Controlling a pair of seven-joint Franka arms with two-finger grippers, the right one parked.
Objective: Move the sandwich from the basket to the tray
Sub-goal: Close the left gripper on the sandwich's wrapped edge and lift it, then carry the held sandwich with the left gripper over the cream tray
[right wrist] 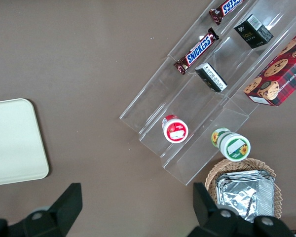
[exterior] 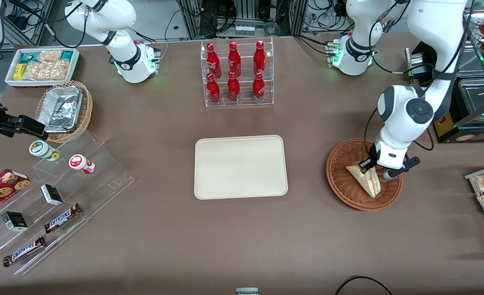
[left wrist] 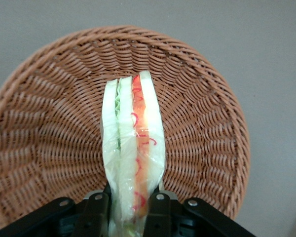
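Snickers bars [exterior: 24, 250] are lying nearest the front camera, on a clear stepped stand [exterior: 82, 180] toward the parked arm's end of the desk [exterior: 164, 246], along with small dark boxes and two little jars. Farther from the camera, a tan wicker basket [exterior: 85, 110] is holding foil trays [exterior: 59, 108], and a white box [exterior: 10, 80] is holding snack packets. Six red bottles are standing in a clear rack [exterior: 238, 73] farther back than the tray [exterior: 240, 166], which is lying with nothing on it in the middle of the desk.

Toward the working arm's end, the basket [exterior: 340, 180] is holding the sandwich [exterior: 365, 179]. The tool [exterior: 375, 170] is held over the basket, its fingers [left wrist: 96, 215] pressing on either side of the sandwich's one end, clamped on it. The sandwich is standing on edge in clear wrap, showing pale bread slices with a green layer and an orange-red layer between them. Its pointed end is reaching toward the basket's rim nearest the front camera.
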